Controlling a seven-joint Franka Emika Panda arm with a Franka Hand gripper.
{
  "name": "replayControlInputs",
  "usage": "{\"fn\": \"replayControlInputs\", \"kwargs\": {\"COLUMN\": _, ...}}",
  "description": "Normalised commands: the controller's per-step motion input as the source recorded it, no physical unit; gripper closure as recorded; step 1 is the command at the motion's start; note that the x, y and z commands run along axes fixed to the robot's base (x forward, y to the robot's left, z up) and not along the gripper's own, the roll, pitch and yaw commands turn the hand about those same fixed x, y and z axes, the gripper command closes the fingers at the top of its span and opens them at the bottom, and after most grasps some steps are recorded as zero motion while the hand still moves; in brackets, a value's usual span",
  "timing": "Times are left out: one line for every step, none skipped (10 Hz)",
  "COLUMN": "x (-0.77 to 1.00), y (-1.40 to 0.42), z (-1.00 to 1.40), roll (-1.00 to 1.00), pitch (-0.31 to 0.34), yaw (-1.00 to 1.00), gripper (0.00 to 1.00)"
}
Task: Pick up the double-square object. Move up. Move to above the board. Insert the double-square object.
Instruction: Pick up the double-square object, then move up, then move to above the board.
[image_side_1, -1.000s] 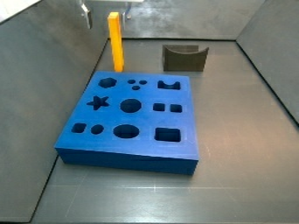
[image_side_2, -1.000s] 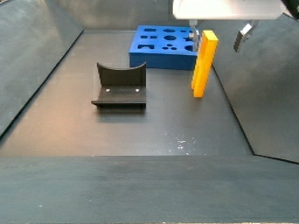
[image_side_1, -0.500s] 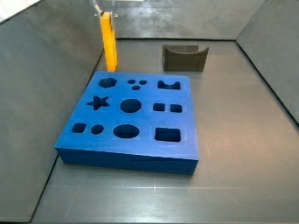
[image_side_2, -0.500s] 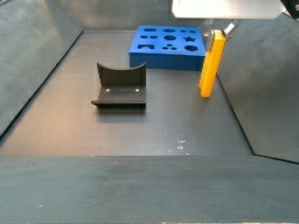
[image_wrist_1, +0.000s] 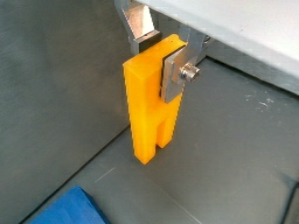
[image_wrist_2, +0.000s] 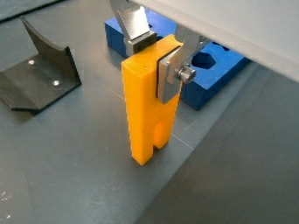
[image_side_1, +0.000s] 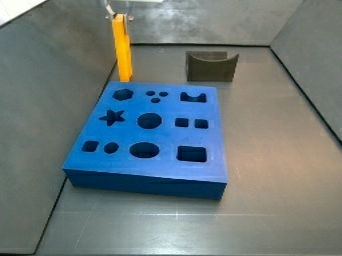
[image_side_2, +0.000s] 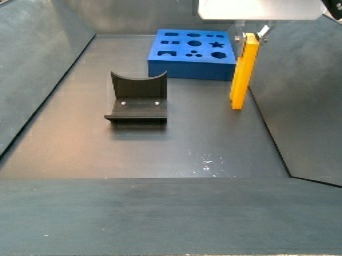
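Note:
The double-square object (image_side_1: 123, 50) is a tall yellow-orange piece standing upright by the side wall, beyond the board's far corner; it also shows in the other side view (image_side_2: 242, 72). My gripper (image_side_1: 118, 17) is shut on its top end, as both wrist views show: gripper (image_wrist_1: 158, 54) on the piece (image_wrist_1: 149, 114), and gripper (image_wrist_2: 158, 57) on the piece (image_wrist_2: 146, 114). Its lower end is at or just above the floor. The blue board (image_side_1: 154, 135) with shaped holes lies flat on the floor; it also shows in a side view (image_side_2: 187, 52) and behind the piece in a wrist view (image_wrist_2: 222, 66).
A small dark grey U-shaped block (image_side_1: 211, 66) stands apart from the board near the back wall; it also shows in a side view (image_side_2: 136, 97) and a wrist view (image_wrist_2: 35, 74). Grey walls enclose the floor, one close beside the piece.
A second ago the fingers stood beside the piece's top; the piece then shifted slightly toward the side wall and the fingers closed on it. The piece has shifted slightly further toward the side wall in the last half second.

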Motion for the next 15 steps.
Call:
{"fn": "replayControlInputs", "kwargs": {"x": 0.00, "y": 0.00, "z": 0.00, "roll": 0.00, "pitch": 0.000, "yaw": 0.00, "gripper": 1.00}}
{"fn": "replayControlInputs", "kwargs": {"x": 0.00, "y": 0.00, "z": 0.00, "roll": 0.00, "pitch": 0.000, "yaw": 0.00, "gripper": 1.00}}
{"fn": "replayControlInputs", "kwargs": {"x": 0.00, "y": 0.00, "z": 0.00, "roll": 0.00, "pitch": 0.000, "yaw": 0.00, "gripper": 1.00}}
{"fn": "replayControlInputs", "kwargs": {"x": 0.00, "y": 0.00, "z": 0.83, "roll": 0.00, "pitch": 0.000, "yaw": 0.00, "gripper": 1.00}}
{"fn": "replayControlInputs", "kwargs": {"x": -0.02, "y": 0.05, "z": 0.77, "roll": 0.00, "pitch": 0.037, "yaw": -0.02, "gripper": 1.00}}
{"fn": "replayControlInputs", "kwargs": {"x": -0.02, "y": 0.05, "z": 0.71, "roll": 0.01, "pitch": 0.057, "yaw": -0.03, "gripper": 1.00}}
{"fn": "replayControlInputs", "kwargs": {"x": -0.01, "y": 0.04, "z": 0.62, "roll": 0.01, "pitch": 0.070, "yaw": -0.03, "gripper": 1.00}}
{"fn": "replayControlInputs", "kwargs": {"x": 0.00, "y": 0.03, "z": 0.48, "roll": 0.02, "pitch": 0.077, "yaw": -0.03, "gripper": 1.00}}
{"fn": "replayControlInputs", "kwargs": {"x": 0.01, "y": 0.03, "z": 0.33, "roll": 0.03, "pitch": 0.082, "yaw": -0.03, "gripper": 1.00}}
{"fn": "replayControlInputs", "kwargs": {"x": 0.01, "y": 0.03, "z": 0.25, "roll": 0.03, "pitch": 0.085, "yaw": -0.02, "gripper": 1.00}}
{"fn": "replayControlInputs", "kwargs": {"x": -0.10, "y": 0.23, "z": 1.00, "roll": 0.02, "pitch": 0.285, "yaw": 0.10, "gripper": 1.00}}
{"fn": "replayControlInputs", "kwargs": {"x": -0.10, "y": 0.23, "z": 1.00, "roll": 0.03, "pitch": 0.273, "yaw": 0.11, "gripper": 1.00}}
{"fn": "replayControlInputs", "kwargs": {"x": -0.08, "y": 0.19, "z": 1.00, "roll": 0.03, "pitch": 0.204, "yaw": 0.06, "gripper": 1.00}}
{"fn": "replayControlInputs", "kwargs": {"x": -0.07, "y": 0.17, "z": 1.00, "roll": 0.04, "pitch": 0.153, "yaw": 0.04, "gripper": 1.00}}
{"fn": "replayControlInputs", "kwargs": {"x": -0.06, "y": 0.14, "z": 1.00, "roll": 0.04, "pitch": 0.109, "yaw": 0.02, "gripper": 1.00}}
